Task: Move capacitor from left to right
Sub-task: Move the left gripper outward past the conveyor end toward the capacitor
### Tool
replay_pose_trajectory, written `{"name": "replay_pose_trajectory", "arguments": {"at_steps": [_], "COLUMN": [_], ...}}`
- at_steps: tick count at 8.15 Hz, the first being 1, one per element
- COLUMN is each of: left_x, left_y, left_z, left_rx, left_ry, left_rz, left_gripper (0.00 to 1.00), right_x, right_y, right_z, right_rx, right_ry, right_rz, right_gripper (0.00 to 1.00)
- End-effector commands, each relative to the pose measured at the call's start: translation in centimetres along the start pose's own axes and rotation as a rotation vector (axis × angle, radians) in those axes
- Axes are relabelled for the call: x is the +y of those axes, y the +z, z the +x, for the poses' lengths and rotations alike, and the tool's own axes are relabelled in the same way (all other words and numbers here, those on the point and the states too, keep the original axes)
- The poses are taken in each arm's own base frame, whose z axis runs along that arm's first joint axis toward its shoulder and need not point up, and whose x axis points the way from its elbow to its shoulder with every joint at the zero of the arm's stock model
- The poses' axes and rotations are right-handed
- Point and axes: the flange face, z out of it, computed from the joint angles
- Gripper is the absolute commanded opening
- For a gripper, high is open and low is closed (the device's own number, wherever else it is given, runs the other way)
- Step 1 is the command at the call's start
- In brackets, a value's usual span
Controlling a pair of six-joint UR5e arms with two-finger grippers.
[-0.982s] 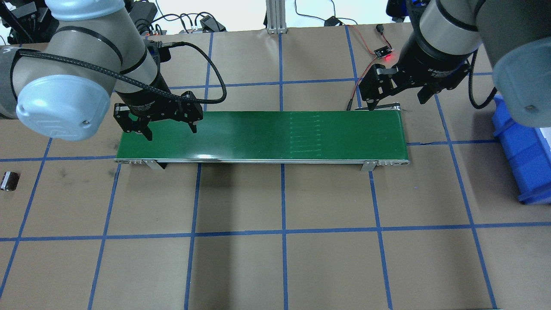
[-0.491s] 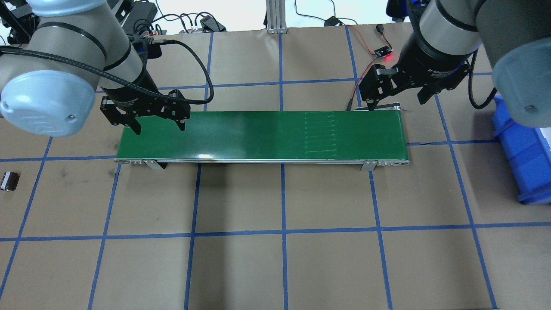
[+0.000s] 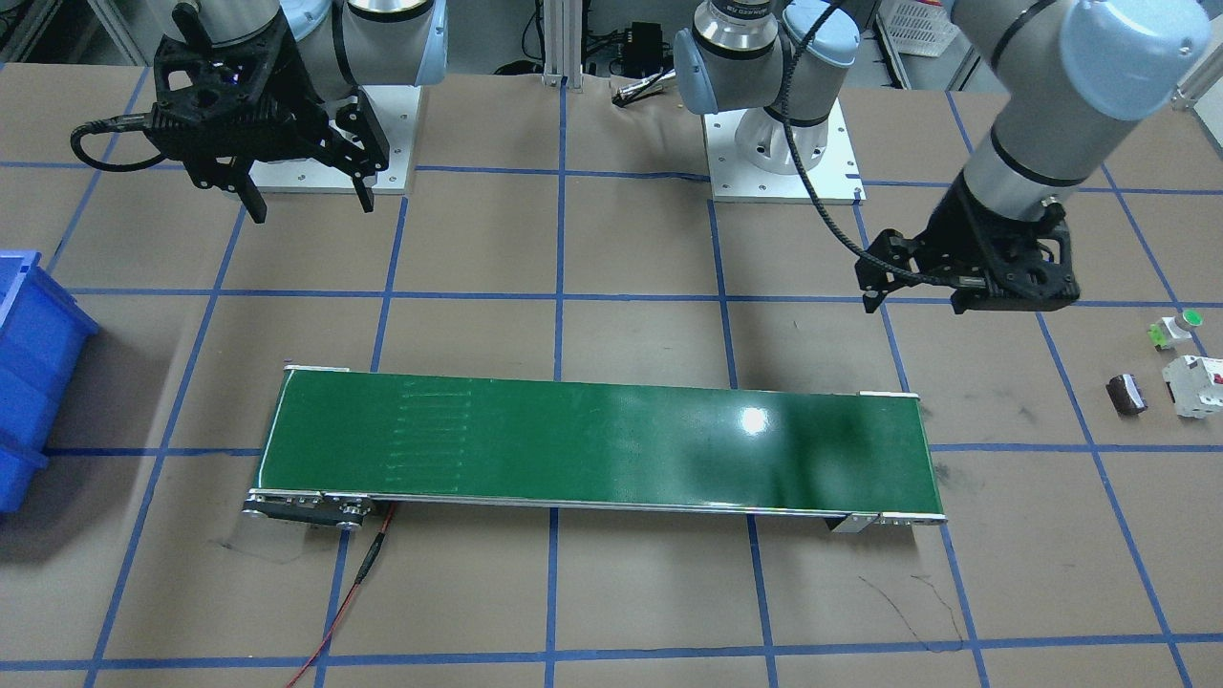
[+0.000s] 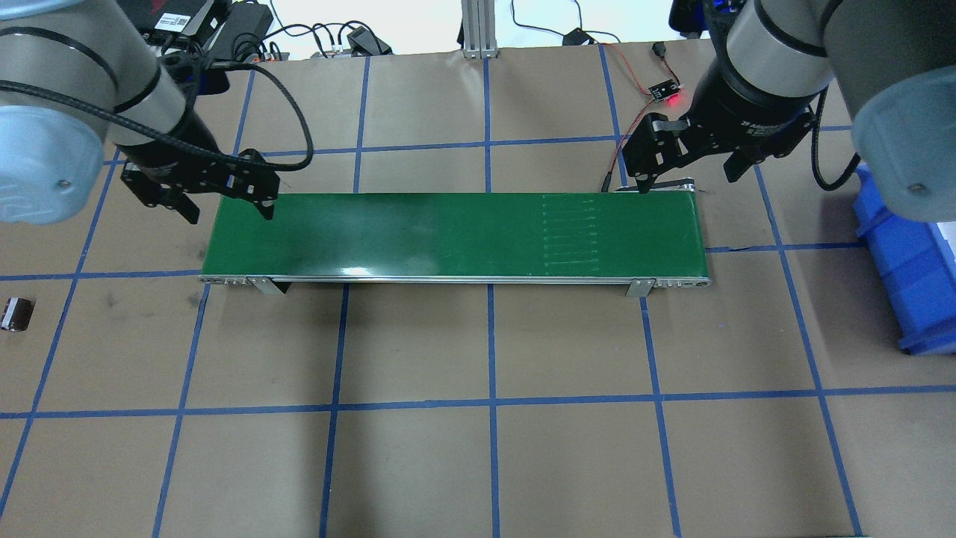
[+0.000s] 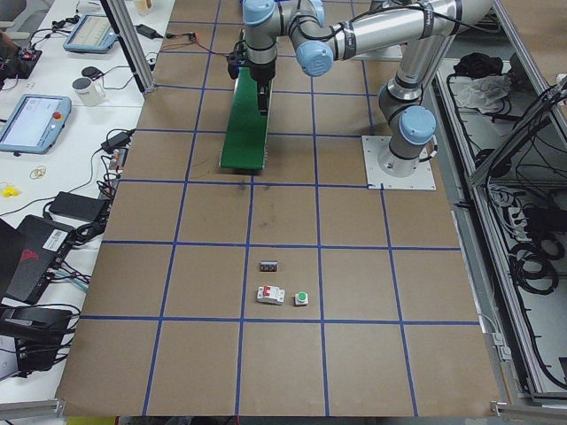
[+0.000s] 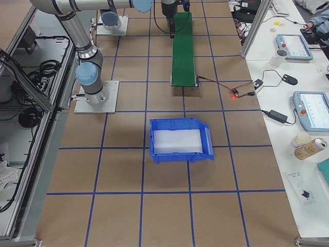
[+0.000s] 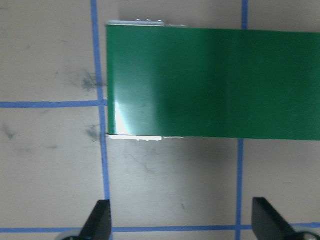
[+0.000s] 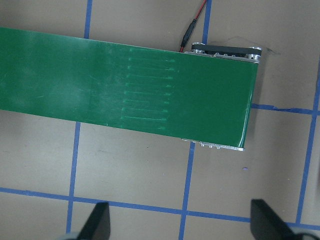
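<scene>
The capacitor [image 4: 16,314], a small dark block, lies on the brown table near the left edge, apart from both grippers. It also shows in the front view [image 3: 1127,394] and the left side view [image 5: 269,266]. My left gripper [image 4: 230,215] is open and empty, hovering at the left end of the green conveyor belt [image 4: 448,235]. It shows in the front view [image 3: 912,306] and its wrist view [image 7: 182,222]. My right gripper [image 4: 687,181] is open and empty above the belt's right end. It shows in the front view [image 3: 311,210] and its wrist view [image 8: 182,222].
A white boxy part with a red spot [image 3: 1194,384] and a green-capped button [image 3: 1177,327] sit beside the capacitor. A blue bin [image 4: 911,269] stands at the table's right edge. A red wire and a small lit sensor board [image 4: 665,91] lie behind the belt's right end.
My left gripper has moved left, from over the belt to its left end. The pale marks on the belt have shifted right. The right arm has not moved.
</scene>
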Motion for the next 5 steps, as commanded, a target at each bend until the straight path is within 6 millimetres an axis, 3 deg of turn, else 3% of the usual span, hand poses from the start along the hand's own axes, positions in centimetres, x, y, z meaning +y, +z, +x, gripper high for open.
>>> {"name": "replay_pose_trajectory", "arguments": {"at_steps": [1, 3, 4, 5], "left_x": [0.3, 0.4, -0.3, -1.0], "left_y": [1.6, 5.5, 7.0, 9.1], "left_z": [-14.3, -24.1, -27.8, -30.3], "left_rx": [-0.009, -0.01, -0.077, -0.104], "left_ry": [0.058, -0.046, -0.049, -0.005], "left_rz": [0.036, 0.031, 0.103, 0.126], "left_gripper": [1.0, 1.0, 1.0, 1.0], "right_x": [-0.1, 0.0, 0.0, -0.2], "right_y": [0.1, 0.2, -0.1, 0.4], "right_z": [0.0, 0.0, 0.1, 0.0], "right_rx": [-0.002, -0.002, 0.0, -0.002], "right_ry": [0.0, 0.0, 0.001, 0.0], "right_rz": [-0.002, -0.003, 0.001, -0.008], "right_gripper": [1.0, 1.0, 1.0, 1.0]}}
